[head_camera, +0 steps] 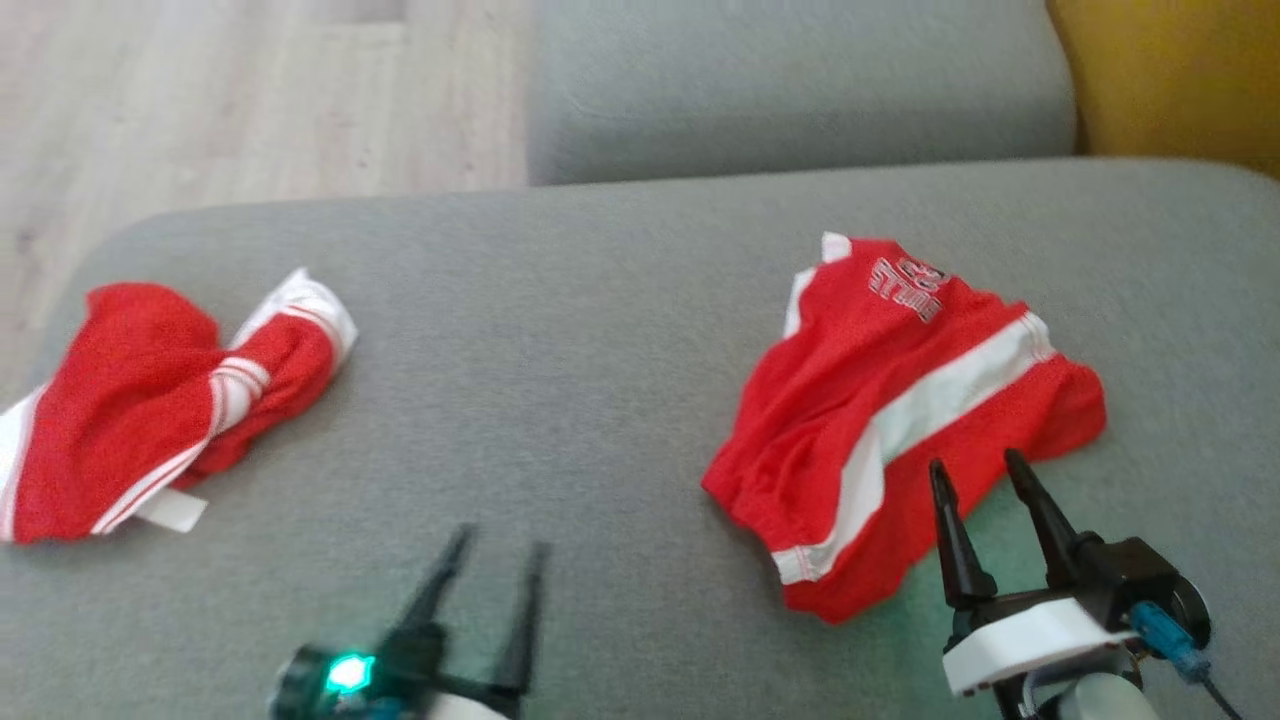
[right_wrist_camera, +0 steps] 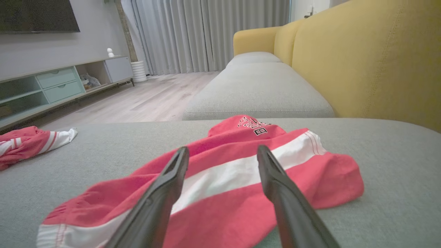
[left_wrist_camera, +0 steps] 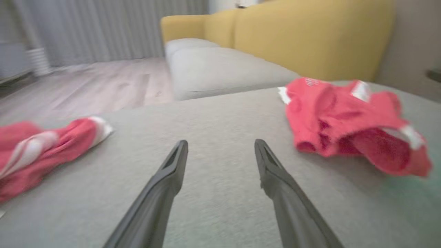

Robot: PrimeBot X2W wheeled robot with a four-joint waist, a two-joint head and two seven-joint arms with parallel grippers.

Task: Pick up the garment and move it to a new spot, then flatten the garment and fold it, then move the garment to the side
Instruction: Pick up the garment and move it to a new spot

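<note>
A red garment [head_camera: 900,400] with a broad white stripe and a printed logo lies rumpled on the right of the grey cushion [head_camera: 560,350]. My right gripper [head_camera: 974,460] is open, its fingertips over the garment's near edge with nothing between them; in the right wrist view the right gripper [right_wrist_camera: 223,148] points across the garment [right_wrist_camera: 310,179]. My left gripper [head_camera: 502,540] is open over bare cushion, left of the garment. In the left wrist view, the left gripper [left_wrist_camera: 221,142] points at bare fabric and the garment [left_wrist_camera: 344,124] lies to its right.
A second red and white garment [head_camera: 140,400] lies bunched at the cushion's left edge. Behind are another grey cushion [head_camera: 800,80] and a yellow backrest [head_camera: 1170,70]. Wooden floor [head_camera: 250,90] lies beyond the far left edge.
</note>
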